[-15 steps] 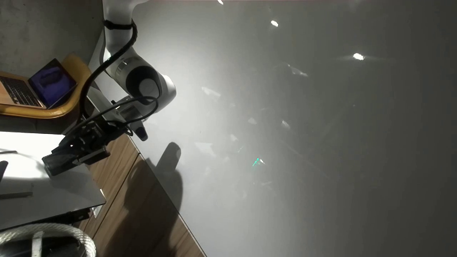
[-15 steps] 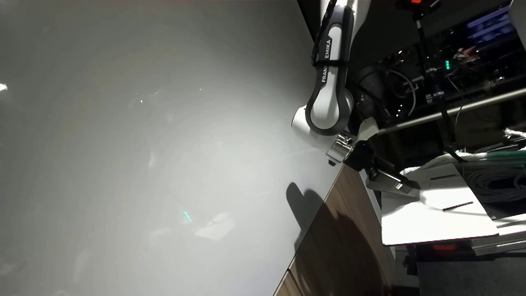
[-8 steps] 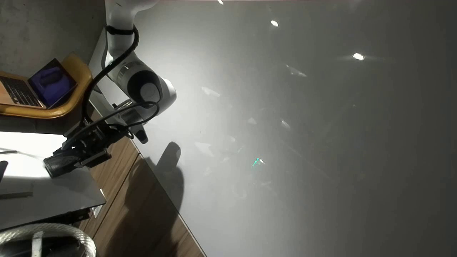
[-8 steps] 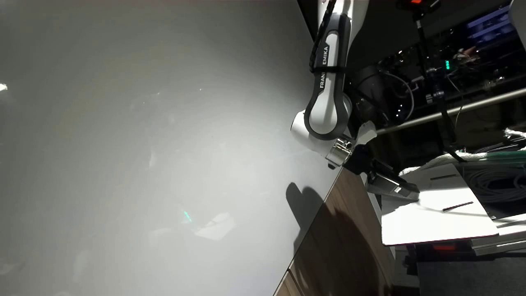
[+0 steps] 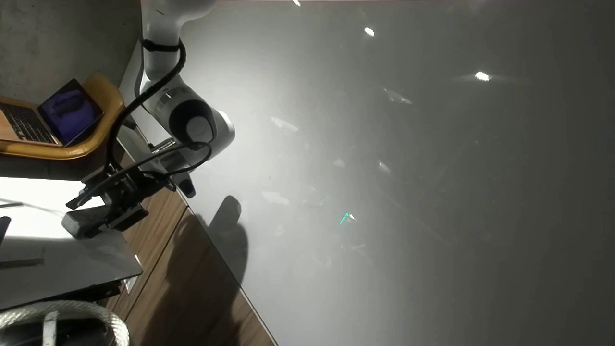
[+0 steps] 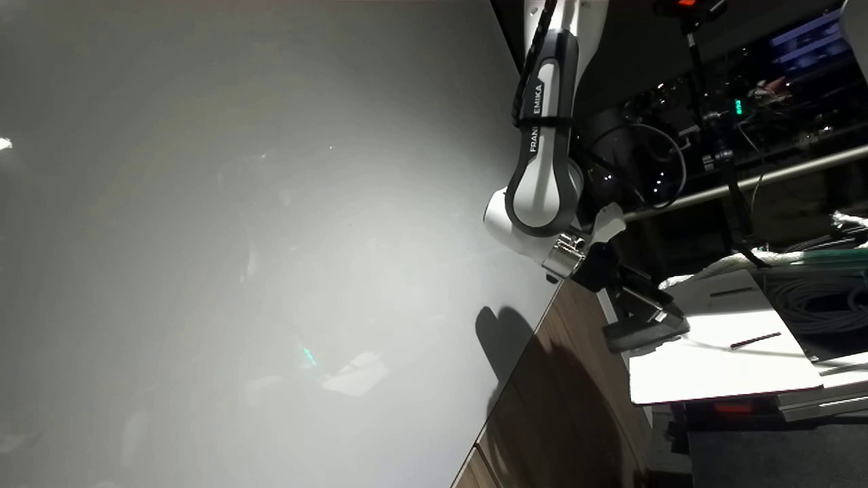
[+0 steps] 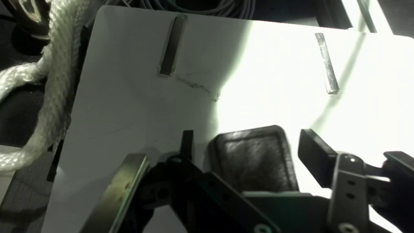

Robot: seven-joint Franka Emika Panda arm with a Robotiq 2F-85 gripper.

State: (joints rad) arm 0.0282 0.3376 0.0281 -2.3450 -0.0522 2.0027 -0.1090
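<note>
A spread tool [image 7: 249, 147] straddles a dark block [image 7: 254, 161] over the desk [image 7: 129, 103], in position but apparently with no grip made; whether block touches desk cannot be told

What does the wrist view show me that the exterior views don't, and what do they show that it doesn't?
Only the wrist view: a crooked dark scuff on the white panel, and clear gaps on both sides of the dark block between the fingers of the gripper.

Only the exterior views: the robot arm that carries the gripper and, in an exterior view, an open laptop on a yellow chair.

Shared: the gripper, the dark block, the white panel with its metal strips, and white braided rope.
</note>
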